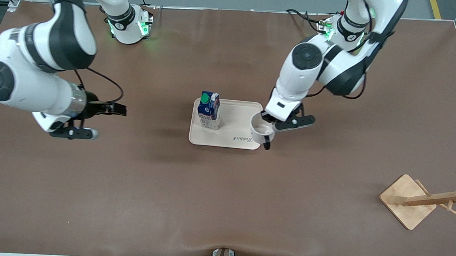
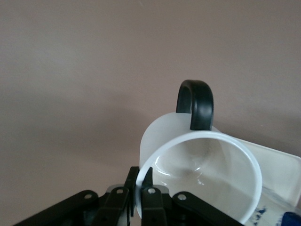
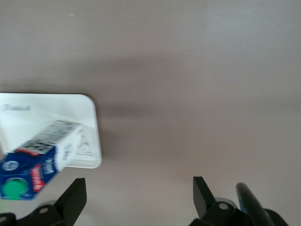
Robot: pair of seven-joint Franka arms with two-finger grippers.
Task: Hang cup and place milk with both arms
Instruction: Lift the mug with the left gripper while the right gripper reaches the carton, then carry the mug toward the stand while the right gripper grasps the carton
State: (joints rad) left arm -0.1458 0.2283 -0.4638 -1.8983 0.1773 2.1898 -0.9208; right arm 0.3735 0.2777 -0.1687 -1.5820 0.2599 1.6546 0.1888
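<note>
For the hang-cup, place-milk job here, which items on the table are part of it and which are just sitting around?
Part of the job:
- small white mug with black handle, rim pinched by the left claw over the tray's edge
- dark-blue and white milk carton with green cap, upright on the tray
- wooden peg rack on a square base
- right claw, open, over bare table

Just there:
- cream rectangular tray

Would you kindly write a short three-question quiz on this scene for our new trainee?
1. True or false: the left gripper is shut on the cup.
2. The milk stands on: A) the tray B) the wooden rack C) bare table.
3. Fill in: the right gripper, over bare table toward the right arm's end, is ____.

Key: 1 true; 2 A; 3 open.
</note>
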